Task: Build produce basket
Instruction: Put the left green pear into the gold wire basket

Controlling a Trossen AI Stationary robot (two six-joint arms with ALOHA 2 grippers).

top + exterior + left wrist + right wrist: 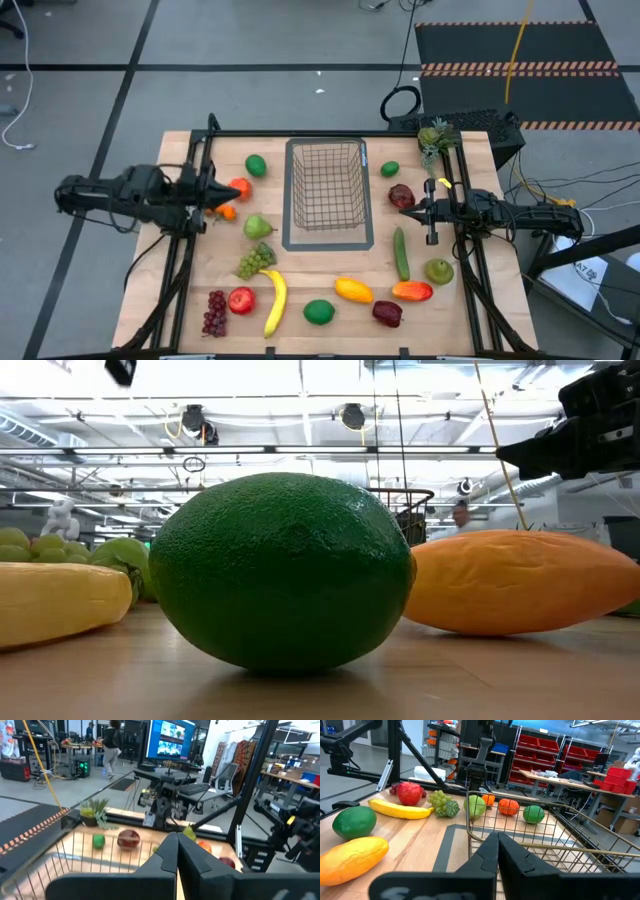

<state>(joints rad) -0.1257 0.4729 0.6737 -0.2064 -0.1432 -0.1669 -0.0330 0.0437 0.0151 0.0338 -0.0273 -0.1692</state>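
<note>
the pale wooden surface (330, 270) carries everything, boxed by a black frame with both arms reaching in from the sides. at its middle, toward the far edge, stands the rectangular grey wire-mesh basket (326, 190), empty as far as i can tell. it looks stiff and light, tall-walled and open at the top, so fruit must go in from above, clearing the rim.

the produce lies scattered round it and looks like hard, light, smooth plastic, likely slippery on rounded sides. the long yellow banana (275, 302), near left, and the dark green cucumber (401, 253), just right of the basket, are best pinched across their narrow middles. the orange-yellow mango (353, 290) and round green lime (319, 312) sit near centre; round ones may roll, so grip across the widest part. the bumpy green grape bunch (254, 261) should give better purchase.

the left gripper (222, 187) hangs by the small oranges (236, 190) left of the basket, jaws pressed together and holding nothing. the right gripper (406, 212) hangs right of the basket, jaws likewise pressed together.

produce lies along the near strip; the left and right edges are crowded by frame rails.
</note>
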